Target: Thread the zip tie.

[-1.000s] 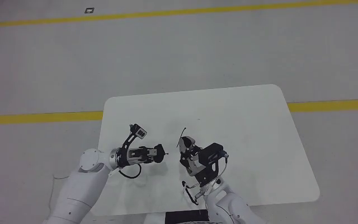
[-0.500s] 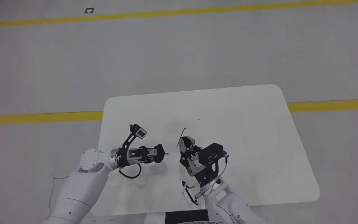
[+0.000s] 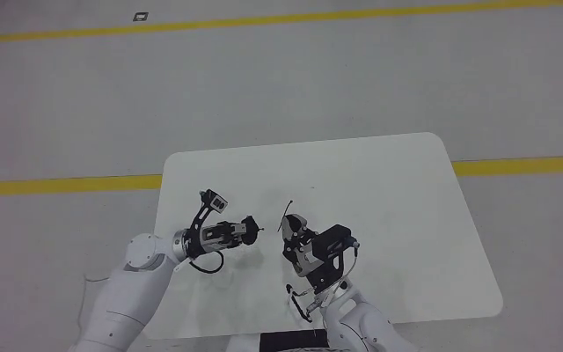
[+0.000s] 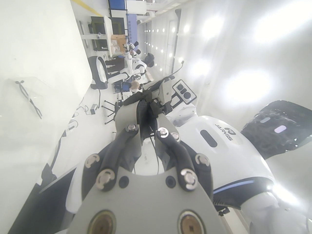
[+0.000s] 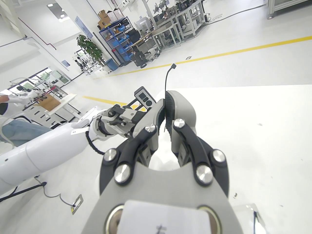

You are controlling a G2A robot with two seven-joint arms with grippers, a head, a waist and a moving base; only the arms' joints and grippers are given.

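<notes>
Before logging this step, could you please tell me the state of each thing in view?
Zip tie: upright, clamped, head end free, not yet threaded.
Right gripper: shut on the zip tie.
Left gripper: shut, apart from the zip tie.
Spare ties: lying loose on the table.

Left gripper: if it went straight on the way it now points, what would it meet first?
Probably the right gripper, shut on the zip tie, straight ahead of the left gripper across a gap; their heights may differ.
</notes>
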